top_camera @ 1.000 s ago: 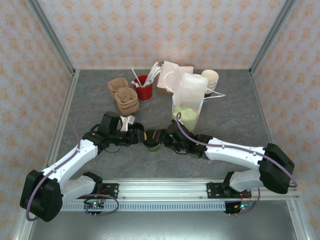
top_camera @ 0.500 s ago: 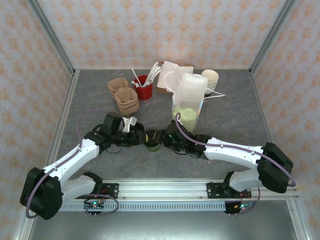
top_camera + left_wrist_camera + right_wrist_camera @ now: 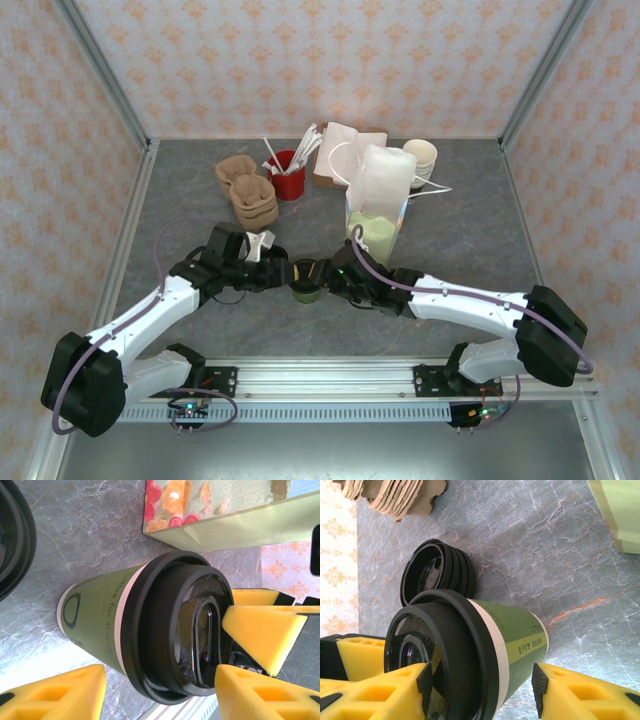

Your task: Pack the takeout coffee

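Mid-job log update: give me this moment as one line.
lidded coffee cup: upright on table | left fingers: flanking cup | right fingers: flanking cup | grips: unclear

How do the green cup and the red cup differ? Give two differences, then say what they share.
The green cup wears a black lid; the red cup is open, with sticks standing in it. The green cup sits beside a pile of lids; the red cup stands at the back beside cardboard trays. Both are cups on the grey table.
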Controlling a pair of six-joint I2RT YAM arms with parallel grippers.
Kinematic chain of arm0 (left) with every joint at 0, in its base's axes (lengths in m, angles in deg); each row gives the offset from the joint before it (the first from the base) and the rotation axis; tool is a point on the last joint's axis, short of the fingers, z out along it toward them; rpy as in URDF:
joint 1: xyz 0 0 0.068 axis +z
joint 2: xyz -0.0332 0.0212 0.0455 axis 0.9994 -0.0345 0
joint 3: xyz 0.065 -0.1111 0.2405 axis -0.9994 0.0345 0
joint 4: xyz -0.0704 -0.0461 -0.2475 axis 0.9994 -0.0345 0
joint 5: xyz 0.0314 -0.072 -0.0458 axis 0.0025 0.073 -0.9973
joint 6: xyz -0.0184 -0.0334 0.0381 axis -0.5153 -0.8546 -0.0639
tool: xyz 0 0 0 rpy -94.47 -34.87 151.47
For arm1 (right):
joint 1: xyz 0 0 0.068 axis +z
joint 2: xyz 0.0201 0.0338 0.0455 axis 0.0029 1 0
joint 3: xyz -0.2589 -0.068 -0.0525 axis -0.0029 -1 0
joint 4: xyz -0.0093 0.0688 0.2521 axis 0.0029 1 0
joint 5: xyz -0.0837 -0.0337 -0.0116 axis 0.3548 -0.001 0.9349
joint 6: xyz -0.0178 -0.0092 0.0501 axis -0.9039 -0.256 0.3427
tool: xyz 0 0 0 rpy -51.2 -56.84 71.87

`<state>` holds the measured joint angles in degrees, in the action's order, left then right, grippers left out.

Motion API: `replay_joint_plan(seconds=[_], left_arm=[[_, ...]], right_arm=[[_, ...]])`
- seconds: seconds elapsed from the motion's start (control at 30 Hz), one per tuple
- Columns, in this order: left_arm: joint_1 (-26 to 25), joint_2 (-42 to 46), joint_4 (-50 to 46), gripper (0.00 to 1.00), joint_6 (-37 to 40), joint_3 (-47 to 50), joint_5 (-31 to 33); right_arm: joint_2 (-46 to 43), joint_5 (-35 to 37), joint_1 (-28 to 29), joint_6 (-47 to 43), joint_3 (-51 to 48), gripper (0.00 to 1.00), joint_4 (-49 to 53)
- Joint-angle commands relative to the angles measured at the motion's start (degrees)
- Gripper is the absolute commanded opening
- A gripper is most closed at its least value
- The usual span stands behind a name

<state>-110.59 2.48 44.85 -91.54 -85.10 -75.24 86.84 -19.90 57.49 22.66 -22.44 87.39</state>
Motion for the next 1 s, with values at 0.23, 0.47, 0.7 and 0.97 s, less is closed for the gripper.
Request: replay_joint_plan(seconds=[0.23,0.47,0.7,0.97], left_arm=[[-0.5,-2.3,2.3,0.55,0.9,-0.9,1.1],[-0.5,-2.2,2.6,0.53,1.1,0.7,1.6],[-0.4,-2.5,3.2,0.52,1.0,2.5,1.8],[-0.5,-2.0,2.7,0.52,1.4,3.4,2.0]], right_arm=[[-0.5,0.8,-0.3,-0.3,-1.1,0.46,-0.4],[0.3,0.3,-0.2,1.7,-3.9,0.42,-3.1],[0.5,0.9,0.4,2.3,-5.2,0.46,-3.0],[0.9,2.4,1.3,3.4,-7.1,0.49,-3.1]])
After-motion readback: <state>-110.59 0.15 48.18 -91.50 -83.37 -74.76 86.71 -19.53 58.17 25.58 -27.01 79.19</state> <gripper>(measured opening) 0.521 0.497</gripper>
